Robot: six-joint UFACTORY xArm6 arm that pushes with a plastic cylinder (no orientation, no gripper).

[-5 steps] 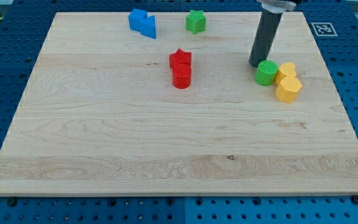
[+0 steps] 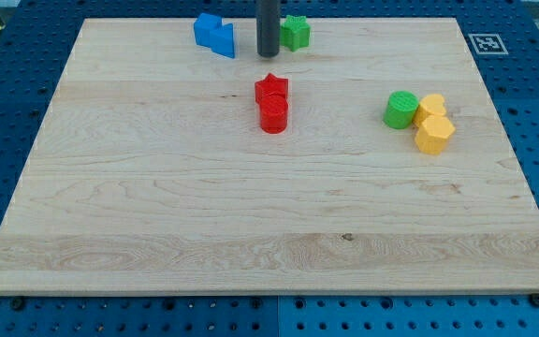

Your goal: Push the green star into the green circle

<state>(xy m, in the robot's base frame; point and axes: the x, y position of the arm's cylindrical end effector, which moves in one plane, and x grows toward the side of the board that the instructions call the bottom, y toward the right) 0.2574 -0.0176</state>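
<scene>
The tabletop [image 2: 157, 215] carries eight blocks: two green, two red, two yellow and two blue. The green star [image 2: 295, 32] sits near the view's top edge; the green circle [image 2: 400, 109] lies well apart from it toward the view's right, touching the yellow blocks [image 2: 432, 124] stacked one behind the other. A red star [image 2: 271, 89] touches a red round block [image 2: 273, 115] mid-board, and the blue blocks rest top left. There is no pincer, only a rod: my tip [image 2: 268, 54] stands just left of the green star, between it and the blue blocks, whether touching the star I cannot tell.
</scene>
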